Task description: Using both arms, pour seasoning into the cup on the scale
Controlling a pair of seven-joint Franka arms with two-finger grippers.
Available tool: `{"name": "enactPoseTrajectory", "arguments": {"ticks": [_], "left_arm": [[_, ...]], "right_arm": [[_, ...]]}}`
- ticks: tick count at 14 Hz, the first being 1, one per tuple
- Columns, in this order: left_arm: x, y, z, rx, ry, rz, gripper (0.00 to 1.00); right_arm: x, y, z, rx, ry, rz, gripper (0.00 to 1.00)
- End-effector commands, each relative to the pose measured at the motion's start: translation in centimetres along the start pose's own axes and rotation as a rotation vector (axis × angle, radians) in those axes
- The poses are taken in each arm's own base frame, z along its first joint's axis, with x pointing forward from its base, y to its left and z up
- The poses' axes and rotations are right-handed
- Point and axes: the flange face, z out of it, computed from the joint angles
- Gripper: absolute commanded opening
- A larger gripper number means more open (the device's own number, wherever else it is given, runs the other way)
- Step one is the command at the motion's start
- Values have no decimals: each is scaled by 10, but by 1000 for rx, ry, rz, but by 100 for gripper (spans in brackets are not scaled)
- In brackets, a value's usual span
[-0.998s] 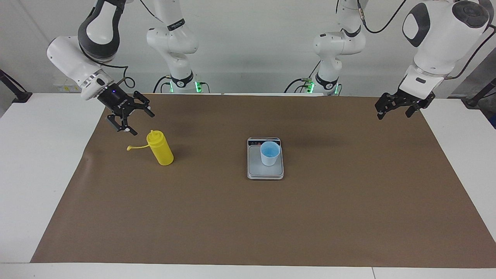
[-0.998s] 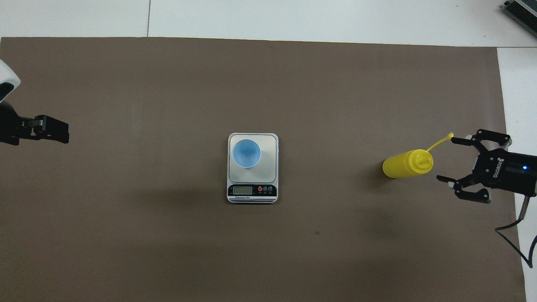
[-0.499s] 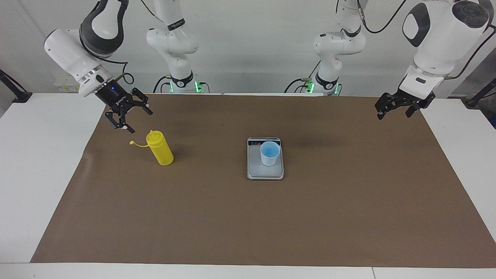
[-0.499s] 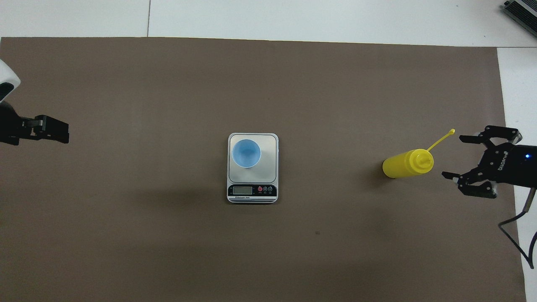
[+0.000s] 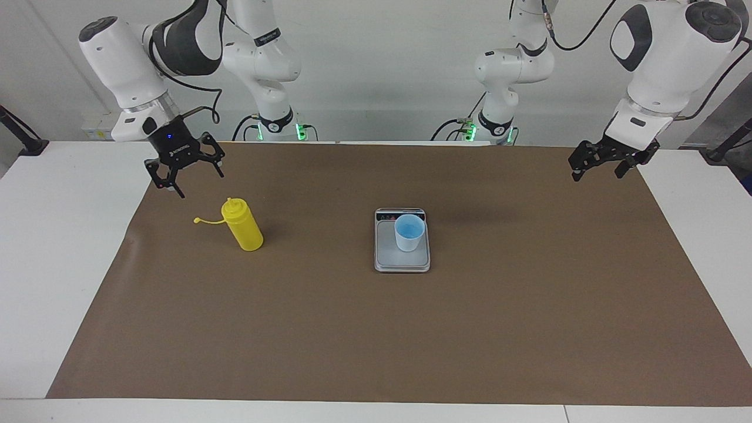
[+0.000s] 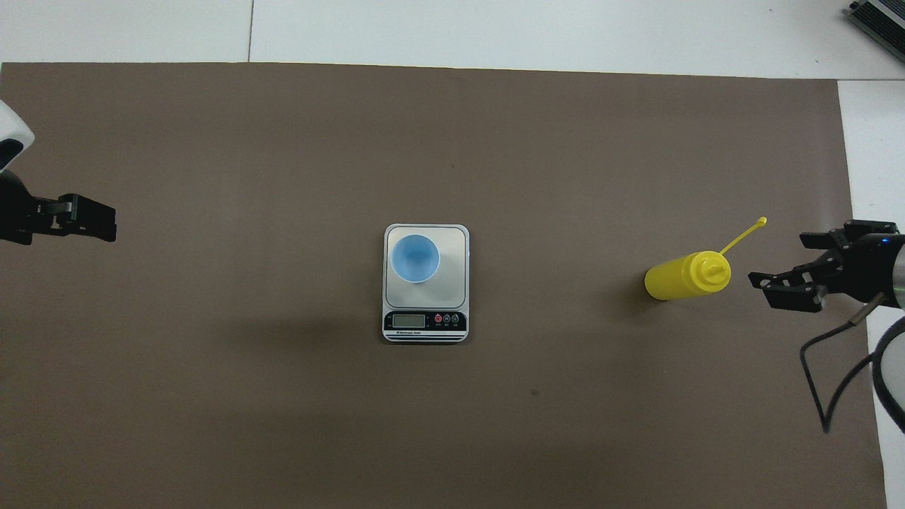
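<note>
The yellow seasoning bottle (image 5: 244, 229) stands upright on the brown mat toward the right arm's end, its tethered cap (image 5: 198, 221) sticking out sideways; it also shows in the overhead view (image 6: 682, 278). The light blue cup (image 5: 409, 232) stands on the silver-grey scale (image 5: 388, 258) at mid-table, also seen from overhead as cup (image 6: 415, 258) and scale (image 6: 452, 247). My right gripper (image 5: 191, 179) hangs open in the air beside the bottle, apart from it, over the mat's edge (image 6: 781, 261). My left gripper (image 5: 596, 173) waits open and empty over the mat's other end (image 6: 88, 219).
A brown mat (image 5: 376, 329) covers most of the white table (image 5: 53, 247). The scale's display strip (image 6: 424, 322) faces the robots. A black cable (image 6: 834, 367) loops from the right wrist.
My right gripper has risen and drawn back from the bottle toward the right arm's end, turning to point more downward. The bottle, cup, scale and left arm have not moved.
</note>
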Motion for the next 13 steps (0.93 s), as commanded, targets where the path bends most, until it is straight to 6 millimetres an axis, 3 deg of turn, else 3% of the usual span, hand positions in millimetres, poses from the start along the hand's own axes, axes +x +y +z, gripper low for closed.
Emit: {"name": "enactPoseTrajectory", "arguments": {"ticks": [1,5,9,13], "left_arm": [[-9,-5,-1,-6,4,0,100],[-9,-5,-1,-6,4,0,100],[-9,-4,-1,-6,4,2,100],[-9,-4,-1,-6,5,2,100]], "right_arm": [[21,-12,-10,-107,-41,148,100],[60,-25,-28,-216,-43,320,100],[97,-28,-62,-208,-81,436,100],[123,-57,-79,-240,-129,528,100]]}}
